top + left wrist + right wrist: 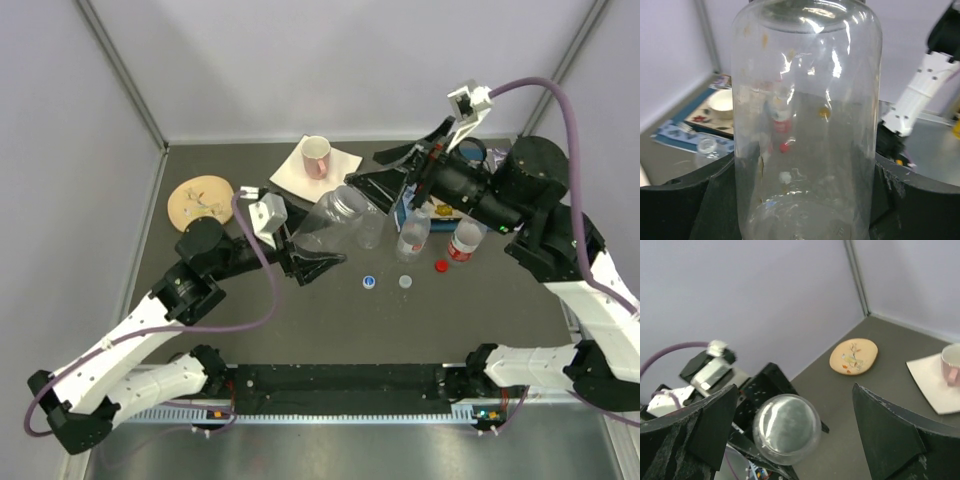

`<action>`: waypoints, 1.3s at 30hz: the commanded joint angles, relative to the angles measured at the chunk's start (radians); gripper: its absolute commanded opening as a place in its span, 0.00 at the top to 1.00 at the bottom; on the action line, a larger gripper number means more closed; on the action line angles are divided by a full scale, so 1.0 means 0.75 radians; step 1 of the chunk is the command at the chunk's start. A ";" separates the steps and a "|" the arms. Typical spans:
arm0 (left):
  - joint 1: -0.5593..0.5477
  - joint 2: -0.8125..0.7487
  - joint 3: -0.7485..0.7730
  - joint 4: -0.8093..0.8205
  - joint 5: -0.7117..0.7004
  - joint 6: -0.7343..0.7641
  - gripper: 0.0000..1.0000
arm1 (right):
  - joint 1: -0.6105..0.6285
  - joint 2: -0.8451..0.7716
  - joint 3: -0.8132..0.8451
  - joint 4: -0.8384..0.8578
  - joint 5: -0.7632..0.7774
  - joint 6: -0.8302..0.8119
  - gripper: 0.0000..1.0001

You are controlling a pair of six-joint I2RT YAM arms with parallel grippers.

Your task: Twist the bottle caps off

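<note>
Plastic: 1 squat bottle in the left gripper, 3 loose caps.

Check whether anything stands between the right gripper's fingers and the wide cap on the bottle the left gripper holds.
Nothing visible does. The wide cap sits inside the right gripper's open gap, bare space on either side. The left gripper clamps the squat bottle at its other end.

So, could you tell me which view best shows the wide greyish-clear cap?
The right wrist view: the wide greyish-clear plastic cap faces the camera, whole, inside the open right gripper. From above it shows much smaller; the left wrist view shows only the squat clear plastic bottle.
</note>
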 commanded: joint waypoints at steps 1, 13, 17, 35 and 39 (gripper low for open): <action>-0.135 -0.066 -0.048 0.034 -0.569 0.279 0.60 | 0.007 0.026 -0.062 -0.008 0.211 0.204 0.05; -0.280 -0.037 -0.087 0.077 -0.970 0.417 0.60 | 0.058 0.098 -0.093 0.055 0.250 0.263 0.10; -0.280 -0.048 -0.103 0.098 -0.981 0.417 0.60 | 0.062 0.112 -0.120 0.057 0.234 0.269 0.15; -0.282 -0.068 -0.115 0.106 -0.962 0.405 0.60 | 0.060 0.155 -0.165 0.096 0.203 0.265 0.57; -0.282 -0.076 -0.120 0.116 -0.970 0.407 0.59 | 0.060 0.157 -0.183 0.102 0.158 0.271 0.96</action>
